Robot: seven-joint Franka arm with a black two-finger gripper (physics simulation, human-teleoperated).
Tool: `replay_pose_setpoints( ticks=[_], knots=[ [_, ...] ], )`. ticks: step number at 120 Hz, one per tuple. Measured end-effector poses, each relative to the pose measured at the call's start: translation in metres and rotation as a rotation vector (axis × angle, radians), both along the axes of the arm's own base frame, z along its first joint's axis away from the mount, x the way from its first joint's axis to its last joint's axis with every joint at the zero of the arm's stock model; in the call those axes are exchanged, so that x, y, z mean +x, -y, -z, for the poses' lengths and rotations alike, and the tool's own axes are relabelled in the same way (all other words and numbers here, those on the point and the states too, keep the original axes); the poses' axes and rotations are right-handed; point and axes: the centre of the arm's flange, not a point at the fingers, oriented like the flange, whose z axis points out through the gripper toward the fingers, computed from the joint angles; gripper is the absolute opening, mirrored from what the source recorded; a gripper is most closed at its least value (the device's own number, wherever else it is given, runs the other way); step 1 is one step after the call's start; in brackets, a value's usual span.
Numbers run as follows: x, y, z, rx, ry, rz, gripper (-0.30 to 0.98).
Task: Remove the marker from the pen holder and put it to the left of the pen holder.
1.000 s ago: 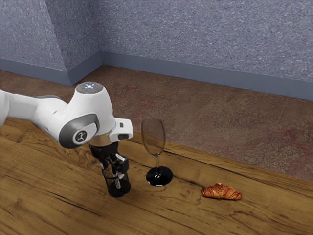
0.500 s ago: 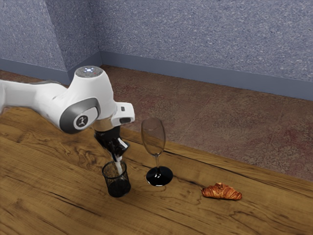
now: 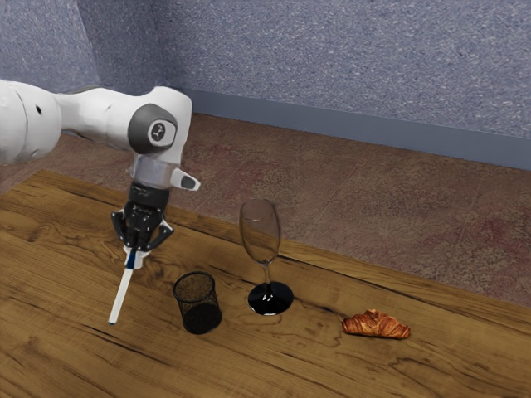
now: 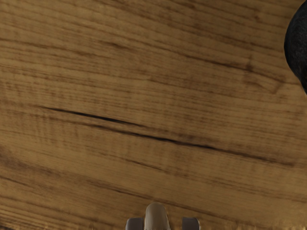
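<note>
The gripper (image 3: 135, 250) is clamped on the marker (image 3: 122, 290), which hangs tilted on the exterior view's left of the pen holder (image 3: 200, 311); whether its lower end touches the wood is hard to tell. The wrist view cuts the holder off (just a dark curve). Beyond stand a glass (image 3: 260, 232) and croissant (image 3: 376, 325) on the grained table (image 3: 440, 365), before a speckled blue wall (image 3: 348, 66). A round emblem (image 3: 158, 132) marks the arm.

Exterior view, clock centred on the pen holder (image 3: 199, 317): room to pass across the counter (image 3: 58, 340) from six to nine o'clock; upright wine glass (image 3: 263, 253) obstructs at three, narrow gap between; croissant (image 3: 376, 324) lies beyond.
</note>
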Motion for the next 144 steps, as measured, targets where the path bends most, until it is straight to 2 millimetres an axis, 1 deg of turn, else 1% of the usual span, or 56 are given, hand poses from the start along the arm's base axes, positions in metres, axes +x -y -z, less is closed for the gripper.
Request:
replay_pose_setpoints(
  ticks=[5, 17, 23, 25, 34, 43, 49, 59, 63, 76, 80, 88, 92, 96, 101, 104, 110, 114, 117, 123, 127, 132, 137, 144],
  knots=[
    [-0.001, -0.013, 0.023, 0.012, -0.083, -0.029, -0.1],
    [-0.01, -0.038, 0.069, 0.034, -0.25, -0.083, -0.1],
    [-0.012, -0.047, 0.086, 0.037, -0.305, -0.103, -0.1],
    [-0.007, -0.051, 0.09, 0.04, -0.312, -0.11, -0.1],
    [0.023, -0.061, 0.097, 0.052, -0.316, -0.124, -0.1],
    [0.042, -0.067, 0.106, 0.06, -0.326, -0.134, -0.1],
    [0.047, -0.068, 0.108, 0.062, -0.337, -0.138, -0.1],
    [0.049, -0.069, 0.11, 0.059, -0.357, -0.141, -0.1],
    [0.049, -0.069, 0.114, 0.057, -0.369, -0.143, -0.09],
    [0.05, -0.072, 0.126, 0.042, -0.387, -0.16, 0.15],
    [0.054, -0.073, 0.123, 0.028, -0.373, -0.171, 0.23],
    [0.062, -0.072, 0.102, 0.0, -0.316, -0.187, 0.35],
    [0.067, -0.07, 0.086, -0.016, -0.275, -0.191, 0.4],
    [0.072, -0.067, 0.062, -0.032, -0.221, -0.193, 0.44],
    [0.075, -0.064, 0.028, -0.047, -0.152, -0.191, 0.48],
    [0.075, -0.059, 0.004, -0.057, -0.107, -0.184, 0.51],
    [0.074, -0.035, -0.051, -0.077, -0.004, -0.136, 0.55],
    [0.067, -0.016, -0.089, -0.08, 0.071, -0.093, 0.57],
    [0.06, -0.005, -0.111, -0.078, 0.118, -0.069, 0.58],
    [0.033, 0.019, -0.15, -0.064, 0.203, -0.013, 0.6],
    [0.023, 0.029, -0.164, -0.053, 0.247, 0.015, 0.61],
    [0.017, 0.036, -0.176, -0.043, 0.296, 0.039, 0.63],
    [0.015, 0.034, -0.186, -0.036, 0.34, 0.047, 0.64],
    [0.017, 0.029, -0.211, -0.031, 0.413, 0.052, 0.65]
  ],
)
